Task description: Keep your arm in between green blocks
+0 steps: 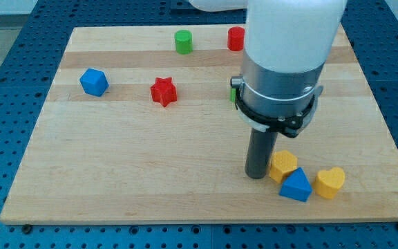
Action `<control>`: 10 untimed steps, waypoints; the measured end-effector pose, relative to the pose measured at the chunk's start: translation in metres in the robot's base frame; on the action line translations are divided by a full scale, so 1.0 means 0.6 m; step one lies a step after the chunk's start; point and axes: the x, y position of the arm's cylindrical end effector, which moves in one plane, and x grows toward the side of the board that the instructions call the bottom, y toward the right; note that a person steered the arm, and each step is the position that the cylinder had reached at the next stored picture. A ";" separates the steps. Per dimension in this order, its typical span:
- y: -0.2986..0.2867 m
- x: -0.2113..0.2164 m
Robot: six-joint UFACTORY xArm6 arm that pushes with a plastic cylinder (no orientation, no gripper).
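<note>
A green cylinder [183, 41] stands near the view's top, left of centre. A second green block [233, 91] shows only as a sliver behind the arm's silver collar; its shape cannot be made out. My tip [256, 176] rests on the board at lower right of centre, well below both green blocks. It sits just left of a yellow block [282, 165], touching or nearly touching it.
A red star [163, 91] and a blue block [93, 81] lie to the left. A red cylinder [235, 39] stands at the top, partly hidden by the arm. A blue triangle [296, 186] and a yellow heart [330, 182] lie near the wooden board's [116, 180] bottom edge.
</note>
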 end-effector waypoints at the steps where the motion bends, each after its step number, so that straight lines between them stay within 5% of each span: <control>1: 0.026 -0.013; 3: 0.029 -0.020; 5: -0.204 -0.145; 10: -0.103 -0.332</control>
